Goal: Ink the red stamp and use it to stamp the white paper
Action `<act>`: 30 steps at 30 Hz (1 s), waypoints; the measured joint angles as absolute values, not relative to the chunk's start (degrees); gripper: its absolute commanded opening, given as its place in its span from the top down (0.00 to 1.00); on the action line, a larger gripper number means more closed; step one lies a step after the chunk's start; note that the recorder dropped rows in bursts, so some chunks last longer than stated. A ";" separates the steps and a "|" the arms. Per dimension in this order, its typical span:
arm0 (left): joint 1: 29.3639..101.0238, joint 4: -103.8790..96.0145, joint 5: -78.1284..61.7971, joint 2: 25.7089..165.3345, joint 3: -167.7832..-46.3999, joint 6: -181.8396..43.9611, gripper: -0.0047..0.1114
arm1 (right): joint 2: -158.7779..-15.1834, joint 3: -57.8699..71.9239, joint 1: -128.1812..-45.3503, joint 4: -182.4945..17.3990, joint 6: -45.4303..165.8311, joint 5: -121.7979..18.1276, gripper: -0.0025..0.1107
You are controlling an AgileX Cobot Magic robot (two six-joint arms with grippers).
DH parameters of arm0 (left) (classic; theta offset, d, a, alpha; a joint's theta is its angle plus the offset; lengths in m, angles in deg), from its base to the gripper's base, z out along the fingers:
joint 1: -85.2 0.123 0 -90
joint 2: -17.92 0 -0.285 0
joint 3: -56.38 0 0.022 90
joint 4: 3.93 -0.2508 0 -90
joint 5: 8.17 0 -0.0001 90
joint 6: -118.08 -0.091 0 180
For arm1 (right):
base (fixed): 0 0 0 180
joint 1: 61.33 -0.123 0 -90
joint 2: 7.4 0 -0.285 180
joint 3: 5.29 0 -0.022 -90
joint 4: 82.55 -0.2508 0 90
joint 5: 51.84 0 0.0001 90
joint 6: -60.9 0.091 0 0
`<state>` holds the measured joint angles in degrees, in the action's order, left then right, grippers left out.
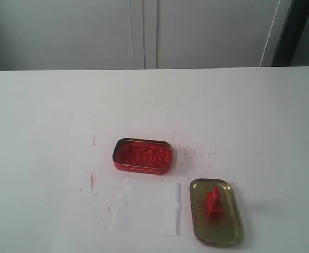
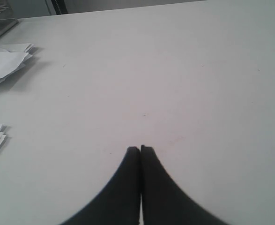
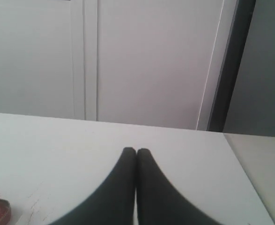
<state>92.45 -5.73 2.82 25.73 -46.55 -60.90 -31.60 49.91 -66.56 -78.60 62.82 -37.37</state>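
Two grippers are showing only in your wrist views, and both are closed. Your left gripper (image 2: 140, 149) is hovering over bare tabletop with its dark fingers (image 2: 128, 187) pressed together tip to tip. Your right gripper (image 3: 136, 151) is doing the same, its jaws meeting along their whole length and holding no object.

You are finding the red stamp (image 1: 213, 203) resting inside the gold lid (image 1: 229, 232), which is lying open side up on the right of the exterior view, toward the near edge of the white table (image 1: 49, 116). Whether the stamp is standing upright or leaning is hard to tell. Red smears are showing on the lid's floor around it.

You are seeing the white paper (image 1: 146, 206) lying flat just left of the lid, a narrow gap apart from it. The red tin (image 1: 142, 156) is sitting open just beyond the paper, with red ink paste filling it. Faint red marks are dotting the table around the tin.

Loose paper stacks (image 2: 6, 61) are lying at the edge of your left wrist view, and a corner of the red tin is peeking into your right wrist view.
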 measured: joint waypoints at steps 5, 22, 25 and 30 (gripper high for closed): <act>92.45 -5.73 2.82 25.73 -46.55 -60.90 0.96 | -35.02 46.96 -66.56 -80.34 62.82 -32.72 0.98; 92.45 -5.73 2.82 25.73 -46.55 -60.90 0.96 | -48.49 38.91 -66.56 -82.55 62.82 -15.03 0.98; 92.45 -5.73 2.82 25.73 -46.55 -60.90 0.96 | -50.39 38.81 -66.56 -82.55 62.82 -14.28 0.98; 92.45 -5.73 2.82 25.73 -46.55 -60.90 0.96 | -50.59 38.67 -66.56 -82.55 62.82 -14.02 0.98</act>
<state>92.45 -5.73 2.82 25.73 -46.55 -60.90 -50.59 38.67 -66.56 -82.55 62.82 -14.02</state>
